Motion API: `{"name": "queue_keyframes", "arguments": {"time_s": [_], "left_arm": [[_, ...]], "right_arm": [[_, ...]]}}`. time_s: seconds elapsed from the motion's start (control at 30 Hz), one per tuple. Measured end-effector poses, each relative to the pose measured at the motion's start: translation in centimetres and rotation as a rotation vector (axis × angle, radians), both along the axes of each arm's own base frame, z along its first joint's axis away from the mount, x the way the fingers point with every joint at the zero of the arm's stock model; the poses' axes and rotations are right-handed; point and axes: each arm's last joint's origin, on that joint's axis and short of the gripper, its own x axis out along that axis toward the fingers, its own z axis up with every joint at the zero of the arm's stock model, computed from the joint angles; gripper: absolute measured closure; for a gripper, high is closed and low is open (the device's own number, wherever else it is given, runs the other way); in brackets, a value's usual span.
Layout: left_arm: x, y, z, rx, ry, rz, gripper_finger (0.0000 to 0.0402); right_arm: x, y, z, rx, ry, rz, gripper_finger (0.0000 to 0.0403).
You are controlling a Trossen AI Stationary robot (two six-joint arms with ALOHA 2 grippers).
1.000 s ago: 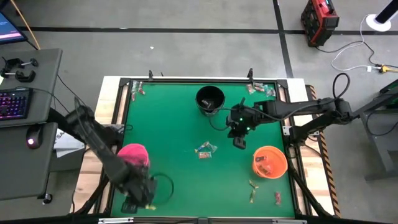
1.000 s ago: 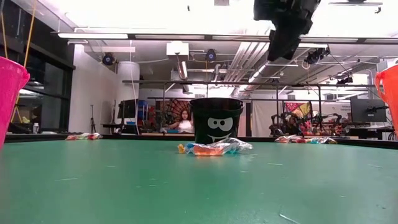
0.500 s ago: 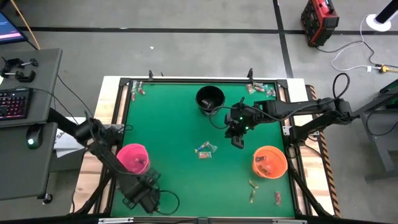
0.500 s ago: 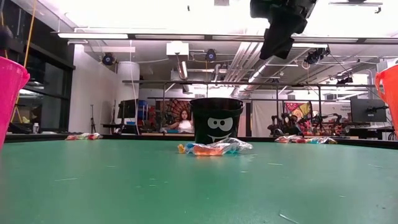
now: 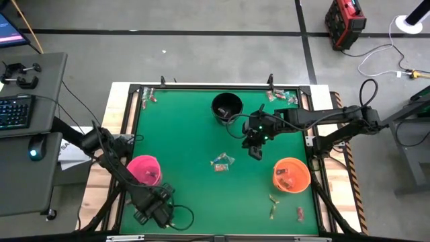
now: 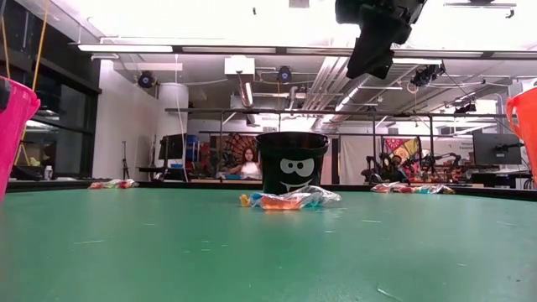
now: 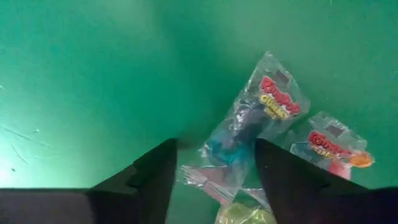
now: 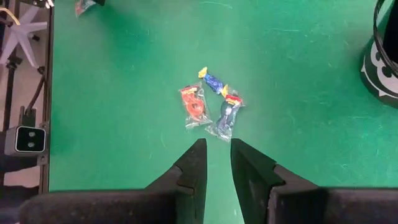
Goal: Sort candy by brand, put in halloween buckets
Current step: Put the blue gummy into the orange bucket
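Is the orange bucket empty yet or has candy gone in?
Not empty: the high view shows small wrapped candy inside the orange bucket.

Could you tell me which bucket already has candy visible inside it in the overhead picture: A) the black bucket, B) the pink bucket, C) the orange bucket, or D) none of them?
C: in the high view, small wrapped pieces lie on the floor of the orange bucket, while no candy can be made out inside the pink bucket or the black bucket.
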Motion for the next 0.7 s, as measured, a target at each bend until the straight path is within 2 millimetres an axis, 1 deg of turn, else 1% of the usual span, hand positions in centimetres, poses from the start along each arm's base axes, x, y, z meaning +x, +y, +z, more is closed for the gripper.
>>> {"name": "queue_keyframes", "arguments": {"time_s": [0.07, 0.17, 0.2, 0.3, 0.37, 0.47, 0.57, 0.63, 0.7], "left_arm": [[0.0, 0.0, 0.0, -0.002, 0.005, 0.001, 0.0257], [0.2, 0.4, 0.4, -0.029, 0.023, 0.044, 0.0363], [0.5, 0.6, 0.8, -0.043, 0.030, 0.082, 0.0381], [1.4, 1.5, 2.5, -0.079, -0.002, 0.194, 0.0390], [2.1, 2.3, 4.4, -0.120, -0.055, 0.250, 0.0398], [3.2, 3.7, 7.7, -0.173, -0.177, 0.322, 0.0400], [4.5, 5.6, 10.9, -0.190, -0.333, 0.395, 0.0401], [5.8, 7.1, 12.7, -0.183, -0.435, 0.439, 0.0401], [7.5, 8.8, 14.1, -0.179, -0.531, 0.466, 0.0401]], "right_arm": [[0.0, 0.0, 0.0, 0.000, -0.001, 0.000, 0.0338], [0.0, 0.0, 0.1, 0.008, -0.008, 0.008, 0.0339], [-0.1, 0.1, 0.2, 0.018, -0.014, 0.020, 0.0339], [-0.8, 0.7, 1.4, 0.033, -0.060, 0.050, 0.0344], [-1.5, 1.0, 2.6, 0.033, -0.104, 0.065, 0.0352], [-3.0, 1.4, 4.4, 0.041, -0.174, 0.075, 0.0366], [-4.5, 1.4, 6.0, 0.051, -0.248, 0.065, 0.0377], [-5.6, 1.2, 7.0, 0.031, -0.305, 0.042, 0.0383], [-6.6, 1.0, 7.9, -0.012, -0.354, -0.004, 0.0385]]}}
